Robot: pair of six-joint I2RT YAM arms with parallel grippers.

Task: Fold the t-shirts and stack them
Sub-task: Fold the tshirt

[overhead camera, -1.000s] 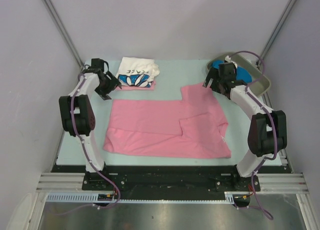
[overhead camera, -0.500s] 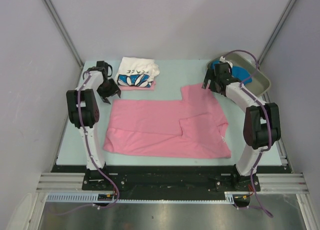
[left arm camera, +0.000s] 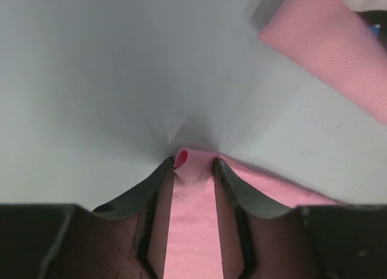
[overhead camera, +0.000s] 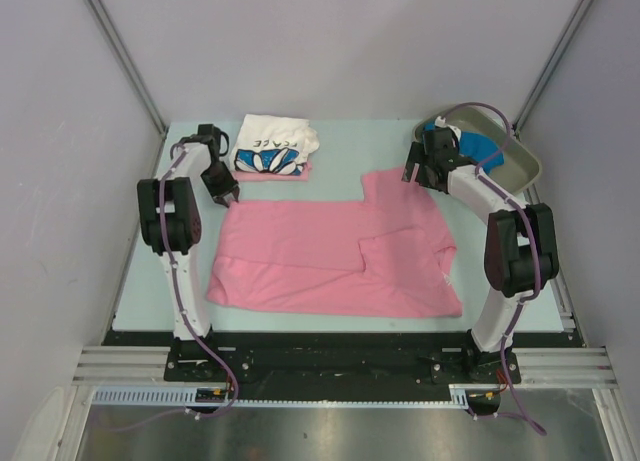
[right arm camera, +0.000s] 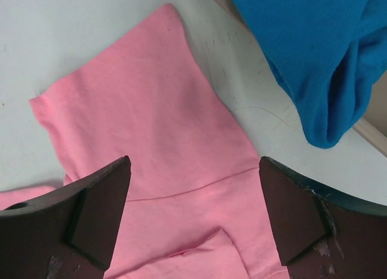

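Pink cloth covers most of the table (overhead camera: 340,141): the pink shirt (overhead camera: 330,251) lies spread flat in the middle, with one flap folded over its right half.

The left arm rises from its base, bends at the elbow beside the shirt's left edge and reaches away to the far left corner of the cloth. Its wrist is turned down and inward, so the left gripper (overhead camera: 224,187) points at that corner. In the wrist view the left gripper (left arm camera: 193,167) has its tips down on the table, with the jaws narrow but not together and pink cloth bunched in the gap. Whether the cloth is pinched cannot be told.

The right arm mirrors it, with its elbow high by the shirt's right edge and its forearm stretched to the far right corner. The right gripper (overhead camera: 415,171) hangs over the pink shirt (right arm camera: 163,140). The right gripper (right arm camera: 193,164) has its jaws spread wide and holds nothing.

Just beyond it, the blue shirt (overhead camera: 480,146) sits crumpled in the tray (overhead camera: 525,166), and a fold of blue cloth (right arm camera: 302,49) spills over the rim. At the far edge, near the left gripper, the white shirt (overhead camera: 272,146) lies folded on top of a second pink shirt (overhead camera: 290,171).
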